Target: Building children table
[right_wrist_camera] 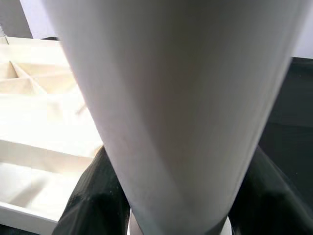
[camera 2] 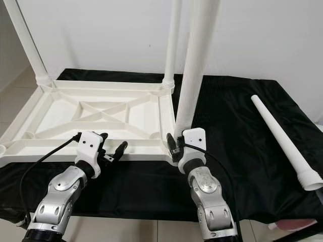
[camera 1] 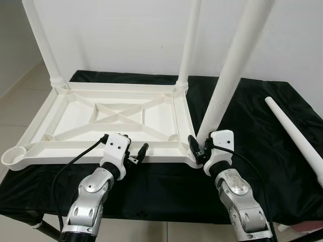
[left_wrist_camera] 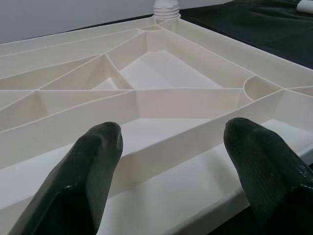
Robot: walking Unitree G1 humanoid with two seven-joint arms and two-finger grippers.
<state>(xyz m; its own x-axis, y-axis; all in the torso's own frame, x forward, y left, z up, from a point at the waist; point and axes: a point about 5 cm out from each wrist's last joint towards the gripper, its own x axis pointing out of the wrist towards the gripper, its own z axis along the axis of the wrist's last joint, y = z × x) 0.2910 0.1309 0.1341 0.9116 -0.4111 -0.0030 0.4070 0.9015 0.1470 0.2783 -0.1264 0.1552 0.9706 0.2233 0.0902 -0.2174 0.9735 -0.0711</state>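
Observation:
A white plastic tabletop (camera 1: 65,147) lies upside down on a black-covered table (camera 1: 252,116). Two white legs stand upright in its far corners, the far left leg (camera 1: 43,45) and the far right leg (camera 1: 187,45). A third leg (camera 1: 227,85) leans slightly, with its lower end at the near right corner. My right gripper (camera 1: 201,146) is shut on it just above the base, and its black fingers (right_wrist_camera: 90,193) wrap both sides. My left gripper (left_wrist_camera: 171,132) is open, apart from the tabletop at its front rim and holding nothing. The near left corner socket (camera 1: 14,155) is empty.
A fourth white leg (camera 1: 295,136) lies loose on the black cloth at the right, running towards the table's right edge. A white wall stands behind the table. Pale floor tiles show at the left.

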